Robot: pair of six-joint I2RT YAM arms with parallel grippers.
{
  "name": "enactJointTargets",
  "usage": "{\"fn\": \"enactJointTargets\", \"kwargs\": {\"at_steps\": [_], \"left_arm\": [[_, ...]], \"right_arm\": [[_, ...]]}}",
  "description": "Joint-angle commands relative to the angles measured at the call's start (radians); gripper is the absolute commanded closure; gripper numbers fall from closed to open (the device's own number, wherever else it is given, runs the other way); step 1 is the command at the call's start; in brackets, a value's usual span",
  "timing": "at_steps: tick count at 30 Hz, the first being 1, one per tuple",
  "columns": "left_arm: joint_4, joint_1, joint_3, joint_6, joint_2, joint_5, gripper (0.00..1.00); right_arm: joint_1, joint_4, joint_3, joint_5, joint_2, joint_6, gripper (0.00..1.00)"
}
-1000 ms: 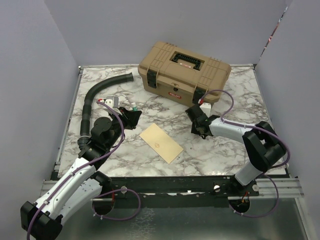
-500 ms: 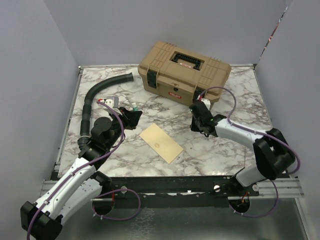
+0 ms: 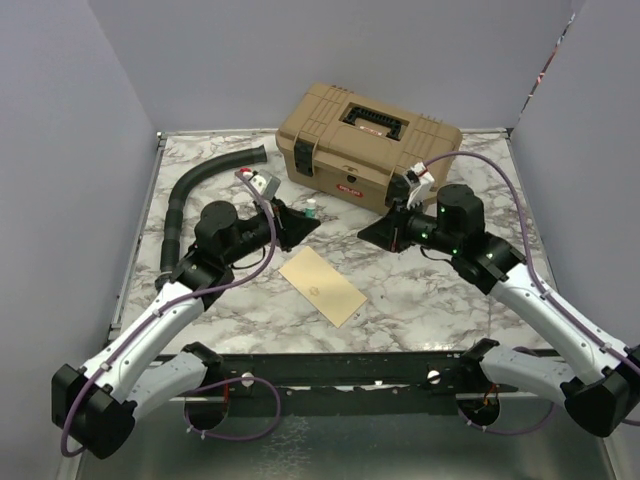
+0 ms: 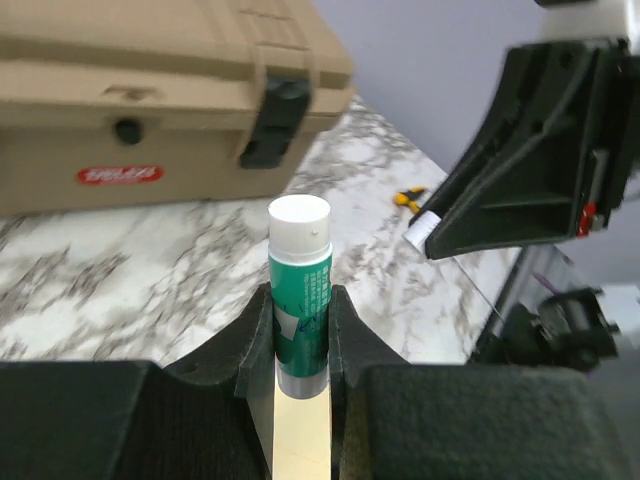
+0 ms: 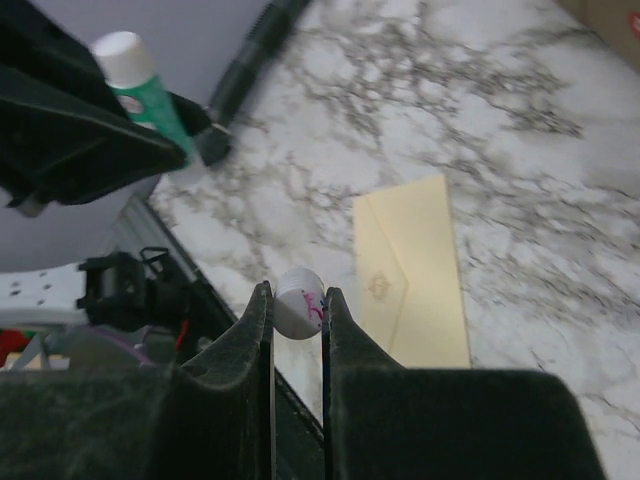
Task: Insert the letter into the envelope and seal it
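With the left jaws clamped on the glue stick [image 4: 300,265] and the right jaws pinching a likely white cap [image 5: 298,300], align both squarely; the envelope [image 3: 322,285] lies flat on the surface [image 3: 420,290] between the arms.

The toolbox [image 3: 368,138] blocks the far middle of the table [image 3: 420,295], and the black hose [image 3: 200,187] curves along the far left side. In front of the toolbox, over the middle, the left gripper [image 3: 304,217] with its glue stick [image 3: 312,208] and the right gripper [image 3: 373,233] with a small white cap [image 5: 298,300] point at each other. Both are raised off the marble, with a gap between their tips. The envelope [image 3: 322,286] lies flat just near of that gap. Open marble runs right of the envelope. The walls [image 3: 60,150] close the left, right and far sides. The left arm [image 3: 150,330] and right arm [image 3: 540,300] span the near corners.
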Motion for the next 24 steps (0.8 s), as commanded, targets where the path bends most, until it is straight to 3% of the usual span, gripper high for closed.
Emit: {"fn": "enactJointTargets", "kwargs": {"at_steps": [1, 12, 24], "left_arm": [[-0.053, 0.0, 0.134, 0.179, 0.069, 0.392, 1.0], [-0.104, 0.0, 0.175, 0.299, 0.085, 0.53, 1.0], [-0.104, 0.0, 0.212, 0.322, 0.112, 0.58, 1.0]], "right_arm": [[-0.007, 0.036, 0.095, -0.29, -0.029, -0.031, 1.0], [-0.007, 0.046, 0.22, -0.406, -0.01, 0.048, 1.0], [-0.008, 0.131, 0.217, -0.452, 0.052, 0.09, 1.0]]}}
